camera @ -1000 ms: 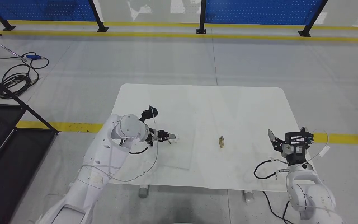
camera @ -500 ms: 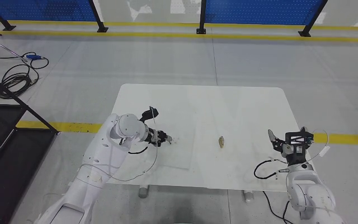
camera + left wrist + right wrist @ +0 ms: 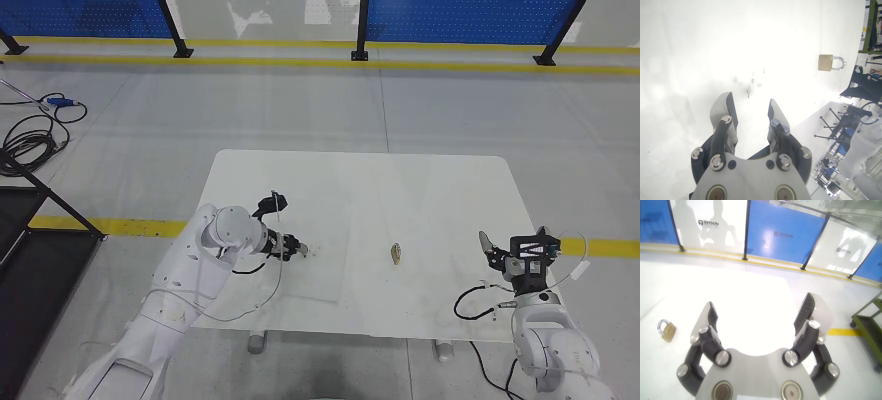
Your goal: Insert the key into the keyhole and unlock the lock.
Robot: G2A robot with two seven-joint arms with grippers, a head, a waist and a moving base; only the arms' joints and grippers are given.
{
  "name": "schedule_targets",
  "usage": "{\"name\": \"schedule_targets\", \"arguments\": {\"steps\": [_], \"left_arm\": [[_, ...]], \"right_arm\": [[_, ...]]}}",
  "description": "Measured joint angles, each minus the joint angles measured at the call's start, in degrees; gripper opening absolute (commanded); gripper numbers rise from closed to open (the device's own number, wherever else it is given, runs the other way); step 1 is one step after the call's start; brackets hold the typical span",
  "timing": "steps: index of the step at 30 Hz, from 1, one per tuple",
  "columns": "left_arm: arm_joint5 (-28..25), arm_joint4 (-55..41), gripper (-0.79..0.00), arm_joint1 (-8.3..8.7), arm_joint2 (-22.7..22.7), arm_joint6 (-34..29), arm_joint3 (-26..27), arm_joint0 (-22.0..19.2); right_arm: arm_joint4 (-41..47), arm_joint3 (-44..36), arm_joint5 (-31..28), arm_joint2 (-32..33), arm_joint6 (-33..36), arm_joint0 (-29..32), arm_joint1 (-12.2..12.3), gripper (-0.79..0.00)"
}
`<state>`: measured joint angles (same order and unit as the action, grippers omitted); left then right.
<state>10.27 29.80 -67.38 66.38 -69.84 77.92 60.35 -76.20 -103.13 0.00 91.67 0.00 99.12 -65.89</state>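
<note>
Left end effector (image 3: 750,100) edging slightly down toward worktop (image 3: 420,190), jaws moderately open, gripping nothing. key (image 3: 748,91) lying just beyond fingertips, ungrasped. Lock (image 3: 397,252) sitting well right. Right end effector (image 3: 760,302) idling wide, unmoved.

The lock (image 3: 825,62) has a brass-coloured metal body with a satin finish, and its chromed shackle (image 3: 838,63) gleams bright. The key (image 3: 748,91) looks like dull grey metal, too small to tell its finish. The worktop (image 3: 696,47) is smooth, white and faintly shiny, with a few dark scuffs. The left tool (image 3: 750,98) has smooth pale-grey shells (image 3: 721,106), matt black links (image 3: 719,136) and polished metal pins (image 3: 726,119). On the right tool (image 3: 760,300), the black pads (image 3: 802,311) are finely ribbed and matt.
</note>
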Motion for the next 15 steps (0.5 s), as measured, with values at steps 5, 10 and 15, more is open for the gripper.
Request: {"name": "schedule_targets", "arguments": {"steps": [5,10,15], "left_arm": [[-1.1,-0.1,-0.493,-0.1,-1.1,0.7,-1.3,-1.0],[-1.5,-0.3,-0.557,-0.18,-2.1,0.9,-2.3,-1.8],[-1.6,-0.5,-0.588,-0.19,-2.7,0.9,-2.7,-2.3]], "right_arm": [[0.0,0.0,0.0,0.0,0.0,0.0,0.0,0.0],[0.0,0.0,0.0,0.0,0.0,0.0,0.0,0.0],[0.0,0.0,0.0,0.0,0.0,0.0,0.0,0.0]]}}
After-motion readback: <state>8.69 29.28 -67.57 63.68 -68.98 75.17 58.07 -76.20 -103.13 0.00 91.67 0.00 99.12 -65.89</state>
